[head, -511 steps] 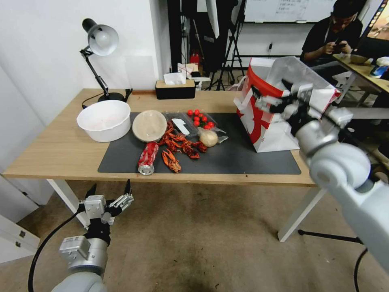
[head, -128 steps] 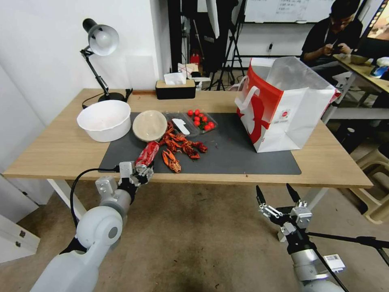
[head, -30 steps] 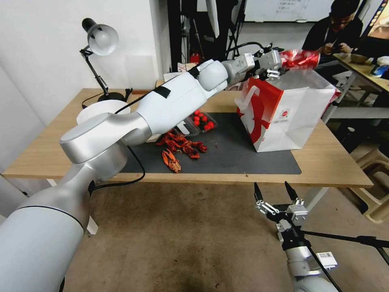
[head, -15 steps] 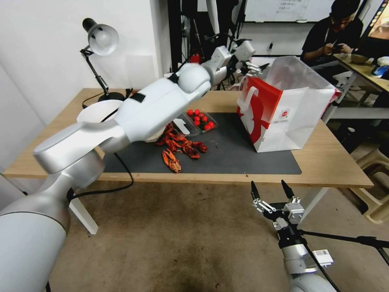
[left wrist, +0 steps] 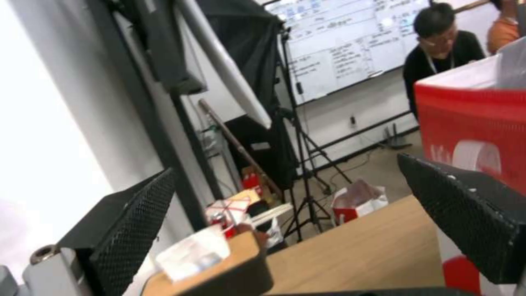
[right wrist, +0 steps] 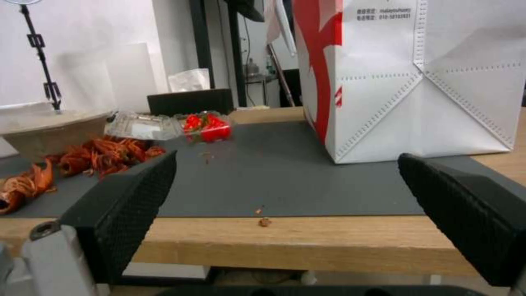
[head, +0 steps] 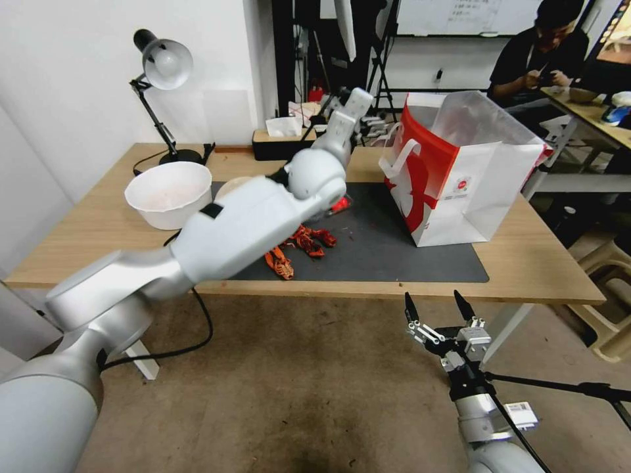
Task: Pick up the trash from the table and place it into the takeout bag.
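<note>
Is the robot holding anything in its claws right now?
No, nothing. The left gripper is open and empty, up over the table beside the takeout bag. The right gripper is open and empty too, low in front of the table.

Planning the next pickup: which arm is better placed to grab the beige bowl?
Probably left: the left gripper, fingers open and empty, is over the table on the bowl's side; the right gripper hangs below the table edge.

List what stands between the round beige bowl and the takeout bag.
The left arm stretches over the mat between bowl and takeout bag, its end effector open beside the bag. A tomato tray sits between them.
</note>
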`<state>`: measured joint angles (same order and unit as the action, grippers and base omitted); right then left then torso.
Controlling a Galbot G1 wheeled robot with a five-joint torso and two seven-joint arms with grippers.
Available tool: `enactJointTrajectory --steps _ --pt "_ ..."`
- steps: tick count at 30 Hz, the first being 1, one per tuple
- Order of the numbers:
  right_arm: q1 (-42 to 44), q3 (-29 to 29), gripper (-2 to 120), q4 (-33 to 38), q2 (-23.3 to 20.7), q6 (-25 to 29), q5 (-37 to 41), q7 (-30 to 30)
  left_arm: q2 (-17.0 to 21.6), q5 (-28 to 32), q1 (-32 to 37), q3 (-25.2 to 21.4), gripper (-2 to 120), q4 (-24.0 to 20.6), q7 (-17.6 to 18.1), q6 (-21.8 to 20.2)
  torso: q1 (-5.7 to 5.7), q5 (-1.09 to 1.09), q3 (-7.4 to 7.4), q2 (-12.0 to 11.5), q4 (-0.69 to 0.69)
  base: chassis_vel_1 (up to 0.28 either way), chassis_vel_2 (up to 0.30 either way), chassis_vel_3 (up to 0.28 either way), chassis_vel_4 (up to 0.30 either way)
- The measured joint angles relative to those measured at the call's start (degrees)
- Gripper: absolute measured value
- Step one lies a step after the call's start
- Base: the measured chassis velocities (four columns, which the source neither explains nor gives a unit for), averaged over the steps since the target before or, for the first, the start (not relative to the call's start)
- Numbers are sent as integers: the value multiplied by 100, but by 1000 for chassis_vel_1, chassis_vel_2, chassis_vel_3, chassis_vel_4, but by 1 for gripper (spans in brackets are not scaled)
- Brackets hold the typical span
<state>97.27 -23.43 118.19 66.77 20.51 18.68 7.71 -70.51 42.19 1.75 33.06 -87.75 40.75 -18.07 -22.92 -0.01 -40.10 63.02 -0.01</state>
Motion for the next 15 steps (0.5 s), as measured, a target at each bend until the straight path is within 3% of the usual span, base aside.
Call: enactJointTrajectory --steps 4,13,15 --pt "-6 29 100 3 9 -14 -7 8 315 -41 368 -127 100 -310 232 102 1 -1 0 0 1 0 0 0 0" --pt "-11 105 100 25 28 -52 -39 27 1058 -314 1355 -635 100 -800 218 428 1 -2 0 0 3 0 0 0 0" --pt "-35 149 100 47 12 -99 -42 52 1253 -552 1883 -878 100 -916 191 600 1 -1 0 0 2 0 0 0 0"
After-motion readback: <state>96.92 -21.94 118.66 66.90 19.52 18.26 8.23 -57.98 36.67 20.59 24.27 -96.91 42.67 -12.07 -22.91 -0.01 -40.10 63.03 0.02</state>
